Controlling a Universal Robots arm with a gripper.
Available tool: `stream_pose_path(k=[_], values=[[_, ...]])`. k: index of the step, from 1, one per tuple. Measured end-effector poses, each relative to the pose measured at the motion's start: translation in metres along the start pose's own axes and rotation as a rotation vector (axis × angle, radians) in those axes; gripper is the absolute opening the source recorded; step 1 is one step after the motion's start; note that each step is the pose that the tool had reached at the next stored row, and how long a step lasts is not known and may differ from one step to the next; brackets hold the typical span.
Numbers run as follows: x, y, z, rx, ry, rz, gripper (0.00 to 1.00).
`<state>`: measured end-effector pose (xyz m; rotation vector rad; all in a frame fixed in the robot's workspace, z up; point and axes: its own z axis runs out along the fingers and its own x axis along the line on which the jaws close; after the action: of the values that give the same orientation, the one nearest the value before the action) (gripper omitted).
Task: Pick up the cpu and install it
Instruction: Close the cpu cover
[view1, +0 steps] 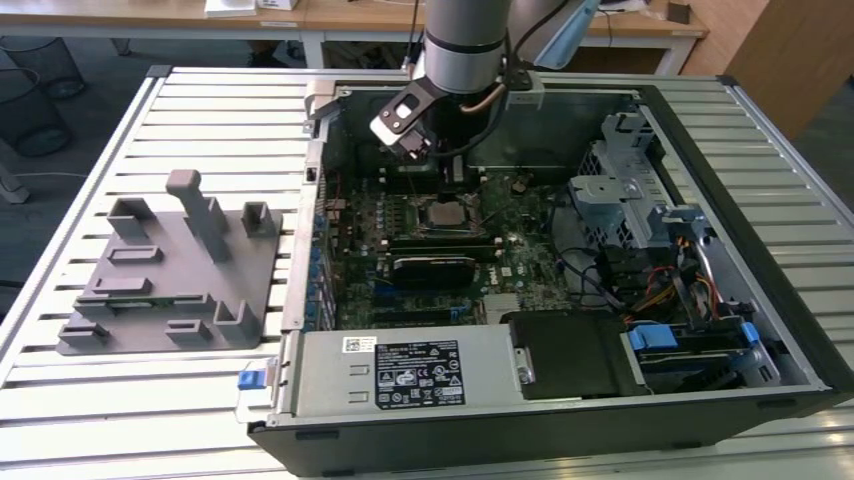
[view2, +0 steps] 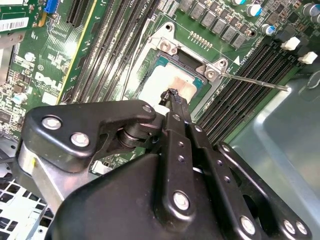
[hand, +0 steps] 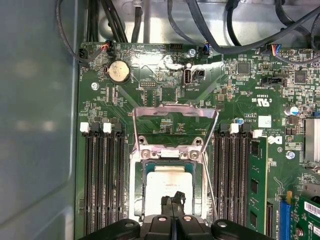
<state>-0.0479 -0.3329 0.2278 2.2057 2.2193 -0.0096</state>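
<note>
1. In the exterior view, the end effector (view1: 451, 186) hangs inside the open computer case (view1: 747, 300) on the slatted table (view1: 200, 110). It is just above the cpu (view1: 443, 214). A grey fixture (view1: 174, 270) stands well apart, at the exterior view's left.
2. In the second wrist view, its fingers (view2: 175, 107) are pressed together and grip nothing. Their tips are over the cpu (view2: 162, 82); I cannot tell if they touch.
3. In the first wrist view, the cpu (hand: 167, 182) lies flat in its socket with the load plate (hand: 175, 111) swung open, between memory slots (hand: 102, 180).

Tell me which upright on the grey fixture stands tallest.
The slim central post with the wider head, on the grey fixture; the other uprights are short, blocky stubs.
</note>
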Motion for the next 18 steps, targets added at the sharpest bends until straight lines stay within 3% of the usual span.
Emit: stream_pose_path(k=[18], values=[[0.0013,0.0,-0.0038,0.0001,-0.0025,0.0,0.11]])
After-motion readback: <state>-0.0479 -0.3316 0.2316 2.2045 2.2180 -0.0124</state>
